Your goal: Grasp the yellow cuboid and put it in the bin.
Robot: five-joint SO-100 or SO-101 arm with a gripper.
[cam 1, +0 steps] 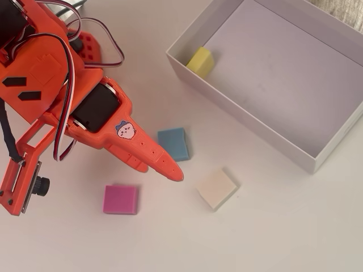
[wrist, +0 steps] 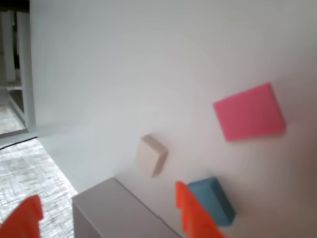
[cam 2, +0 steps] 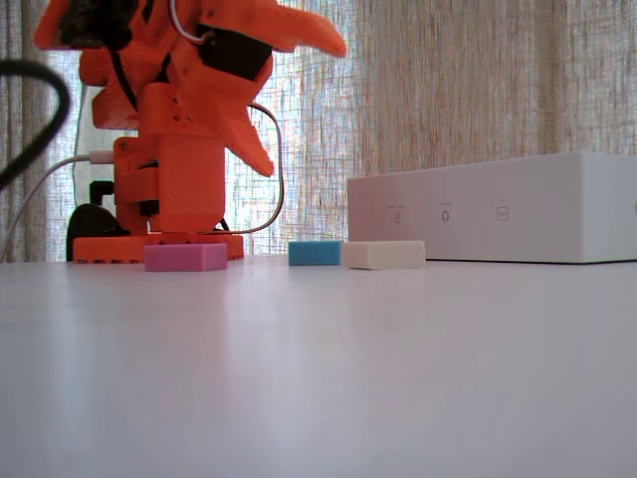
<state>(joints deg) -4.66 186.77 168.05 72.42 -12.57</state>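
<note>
The yellow cuboid (cam 1: 200, 61) lies inside the bin (cam 1: 238, 116), against its near-left corner in the overhead view. It is hidden behind the bin's wall in the fixed view (cam 2: 498, 209) and does not show in the wrist view, where only a corner of the bin (wrist: 114, 215) is seen. My orange gripper (cam 1: 161, 170) is open and empty. It is raised well above the table (cam 2: 303, 108), left of the bin, over the loose blocks. Its two fingertips stand wide apart in the wrist view (wrist: 106, 203).
A blue block (cam 1: 173, 143), a cream block (cam 1: 217, 188) and a pink block (cam 1: 121, 199) lie on the white table left of and in front of the bin. The arm's base (cam 2: 159, 244) stands at the left. A curtain hangs behind.
</note>
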